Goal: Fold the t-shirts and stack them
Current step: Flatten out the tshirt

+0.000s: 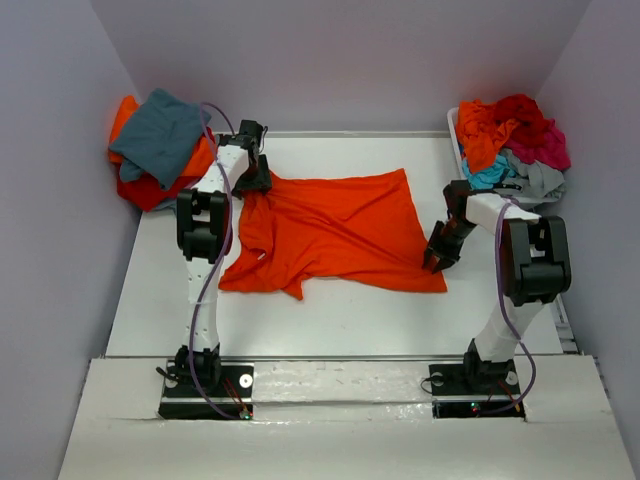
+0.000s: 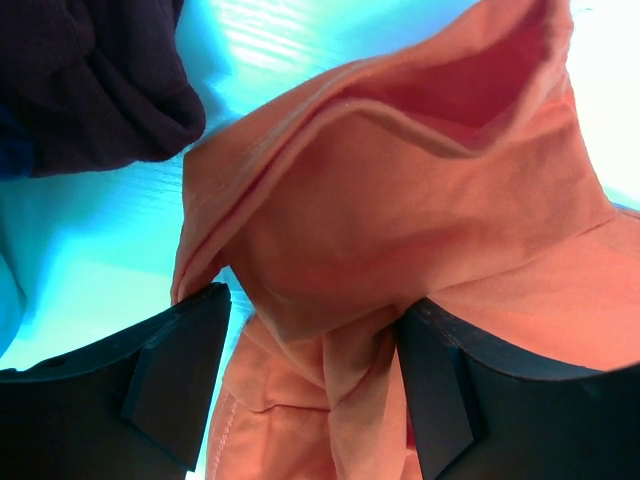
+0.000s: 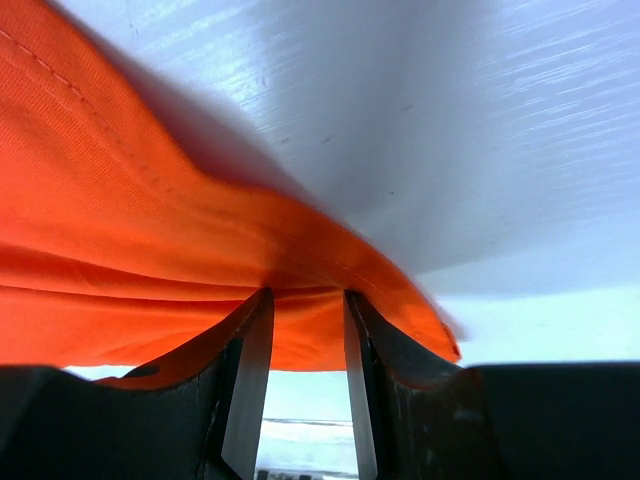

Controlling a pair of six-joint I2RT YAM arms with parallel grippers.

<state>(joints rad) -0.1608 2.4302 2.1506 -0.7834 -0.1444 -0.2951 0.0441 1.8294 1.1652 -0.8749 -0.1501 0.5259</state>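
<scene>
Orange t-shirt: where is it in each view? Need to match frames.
Top external: orange t-shirt spread mid-table, between the arms.
Left wrist: fills centre and right, bunched between the left gripper fingers.
Right wrist: band across the left, its edge at the right gripper fingertips.
Shared landmark: the white table under it.

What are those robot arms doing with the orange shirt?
Two robot arms are handling a bright orange cloth t-shirt spread on the white table. The left gripper stands open around bunched cloth at its far left corner. The right gripper is at the near right corner, where the hem looks lifted; its grip is unclear. Other t-shirts wait heaped at the far left, and more t-shirts at the far right.
</scene>
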